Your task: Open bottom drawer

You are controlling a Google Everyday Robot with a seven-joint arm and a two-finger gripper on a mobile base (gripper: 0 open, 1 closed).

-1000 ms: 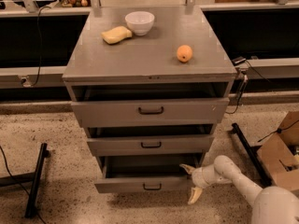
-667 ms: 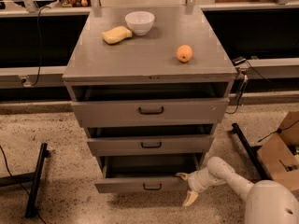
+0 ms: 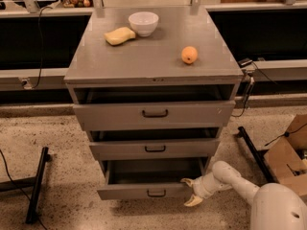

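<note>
The grey cabinet has three drawers. The bottom drawer has the narrowest front and a small dark bar handle. It is pulled out and its dark inside shows. My gripper is at the drawer's right front corner, low near the floor. Its pale fingers are spread apart, one above and one below. It holds nothing. My white arm reaches in from the lower right.
The top drawer and middle drawer stand slightly out. On the cabinet top are a white bowl, a yellow sponge and an orange. A cardboard box and a black stand leg are right; another black stand is left.
The gripper has shifted slightly left, still at the drawer's right front corner. The drawer looks the same, pulled out.
</note>
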